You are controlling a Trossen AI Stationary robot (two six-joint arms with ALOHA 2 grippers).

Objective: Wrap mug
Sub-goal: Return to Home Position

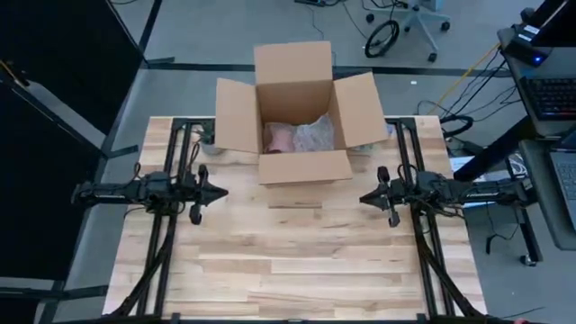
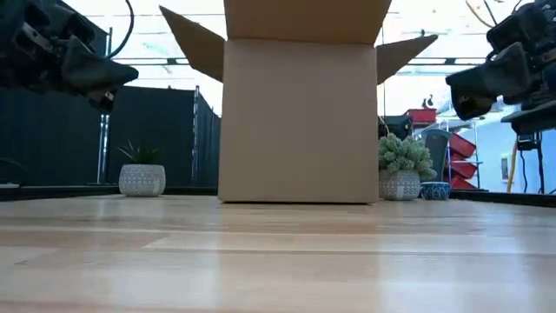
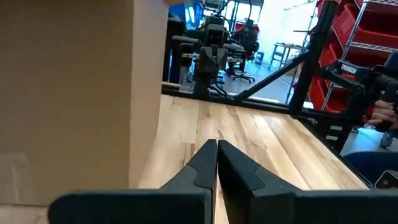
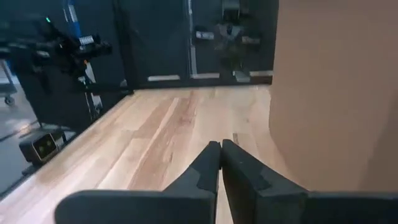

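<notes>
1. Now the mug [image 1: 281,138] lies inside the cardboard box [image 1: 301,168], with the bubble wrap [image 1: 317,133] bunched over and beside it. It shows as a pinkish-orange lump under the see-through wrap.
2. The box sits at 12 o'clock on the tabletop [image 1: 297,261], with all four flaps open.
3. The left gripper [image 1: 219,191] hangs on the 9 o'clock side, above the wood and apart from the box. Its fingers [image 3: 202,163] are pressed together and hold nothing.
4. The right gripper [image 1: 365,197] hangs on the 3 o'clock side, pointing toward the left one. Its fingers [image 4: 208,163] are pressed together too, with nothing between them.
5. I think the wrapping job looks done, and neither arm is working on the box.
6. The mug is hard and can break. The wrap is soft, light and a bit slippery, so I think a pinch on the wrap alone may slide off. A better hold is around the fat middle of the bundle, from above, through the open top.
</notes>
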